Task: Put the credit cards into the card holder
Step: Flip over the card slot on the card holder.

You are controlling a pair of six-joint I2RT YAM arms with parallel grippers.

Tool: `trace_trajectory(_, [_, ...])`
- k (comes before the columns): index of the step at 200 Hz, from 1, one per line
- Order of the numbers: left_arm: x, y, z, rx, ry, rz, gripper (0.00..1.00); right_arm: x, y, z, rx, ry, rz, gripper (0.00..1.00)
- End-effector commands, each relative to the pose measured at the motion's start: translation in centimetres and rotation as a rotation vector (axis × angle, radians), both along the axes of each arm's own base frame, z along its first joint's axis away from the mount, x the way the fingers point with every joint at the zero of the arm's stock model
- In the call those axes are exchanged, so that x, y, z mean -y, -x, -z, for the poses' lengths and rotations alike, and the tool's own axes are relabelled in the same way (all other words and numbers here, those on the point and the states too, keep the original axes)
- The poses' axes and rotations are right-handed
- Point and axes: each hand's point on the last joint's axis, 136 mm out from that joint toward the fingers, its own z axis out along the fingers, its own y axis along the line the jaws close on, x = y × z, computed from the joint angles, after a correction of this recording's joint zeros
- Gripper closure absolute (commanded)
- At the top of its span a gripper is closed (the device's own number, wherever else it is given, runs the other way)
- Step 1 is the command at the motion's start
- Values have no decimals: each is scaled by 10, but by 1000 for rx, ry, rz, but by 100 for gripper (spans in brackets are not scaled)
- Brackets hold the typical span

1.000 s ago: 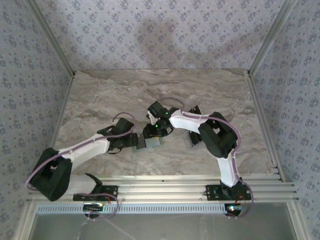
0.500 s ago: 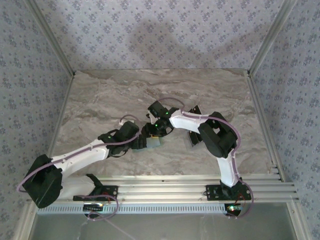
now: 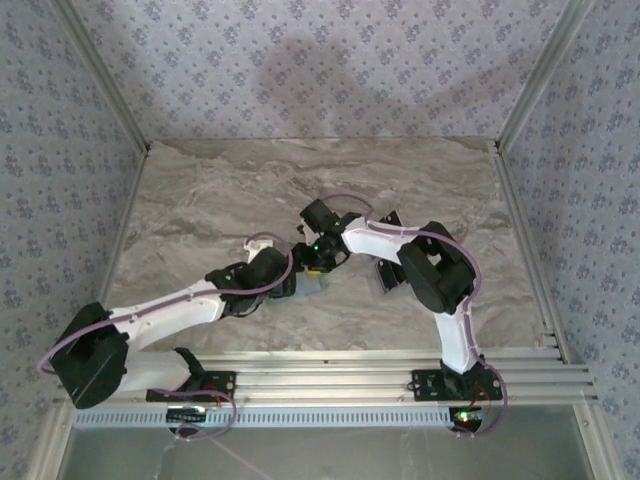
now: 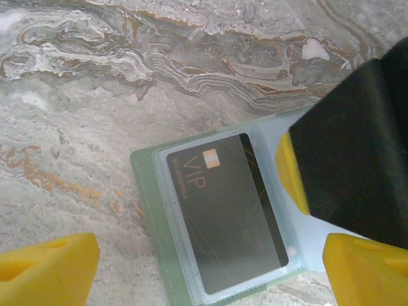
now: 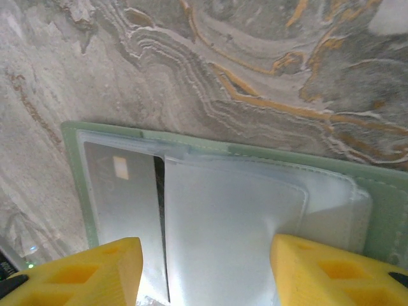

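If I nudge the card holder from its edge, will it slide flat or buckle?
Probably slides: the card holder lies flat and thin on the smooth marble table. Lifted by one side it likely flops, since its clear sleeve looks like a loose page. The card inside should stiffen that half.

- My top camera looks down from high up, well back from the card holder [image 3: 313,286]
- Both my wrist cameras face down close over the card holder and share it
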Motion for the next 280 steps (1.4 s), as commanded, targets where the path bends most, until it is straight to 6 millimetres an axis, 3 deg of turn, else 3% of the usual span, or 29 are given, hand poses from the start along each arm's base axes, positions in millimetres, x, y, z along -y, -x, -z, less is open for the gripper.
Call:
trace_trajectory(1, [-15,8,-5,43,20,-58,9,-5,16,8,-65,3,-10,42])
trace_trajectory(55, [11,20,2,26,125,86,9,-10,16,6,-82,-14,2,42])
trace_trajectory(123, [39,8,5,33,94,188,8,-14,16,6,-97,-20,3,42])
trace_trajectory(193, [35,-5,21,21,-4,147,8,-12,17,6,-101,-18,2,42])
trace_trajectory(280, [13,1,49,-30,-84,91,9,-9,10,-10,-76,-52,19,42])
